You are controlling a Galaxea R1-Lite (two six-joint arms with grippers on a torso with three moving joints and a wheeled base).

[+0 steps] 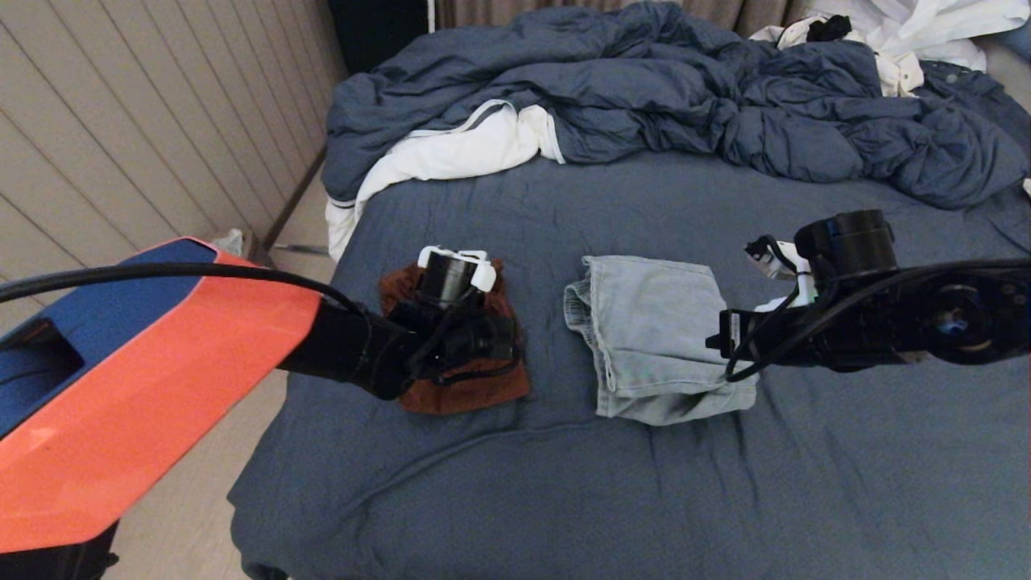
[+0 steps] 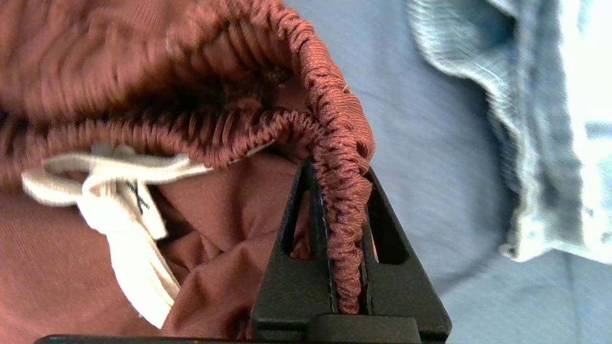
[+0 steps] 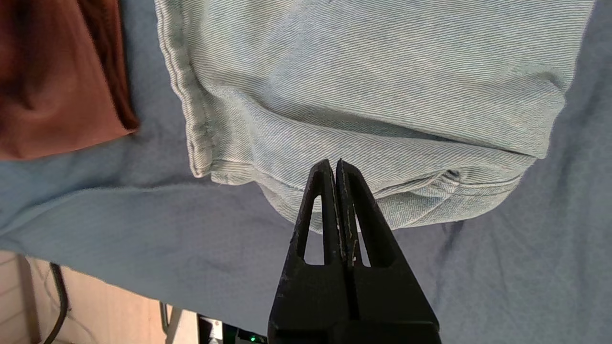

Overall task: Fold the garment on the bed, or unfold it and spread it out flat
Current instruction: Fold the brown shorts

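Rust-brown shorts (image 1: 471, 391) lie bunched on the left part of the bed (image 1: 564, 483). My left gripper (image 2: 338, 170) is shut on their ribbed elastic waistband (image 2: 342, 200), which runs up between the two black fingers. A white drawstring (image 2: 119, 191) hangs beside the grip. In the head view the left wrist (image 1: 451, 278) covers the middle of the brown shorts. Folded light denim shorts (image 1: 652, 338) lie to their right on the sheet. My right gripper (image 3: 333, 162) is shut on nothing and hovers over the denim shorts' (image 3: 373, 95) edge.
A rumpled blue duvet (image 1: 685, 97) and white linens (image 1: 451, 153) fill the far half of the bed. More white cloth (image 1: 910, 32) lies at the far right. The bed's left edge drops to the floor (image 1: 298, 217) by a panelled wall (image 1: 121, 121).
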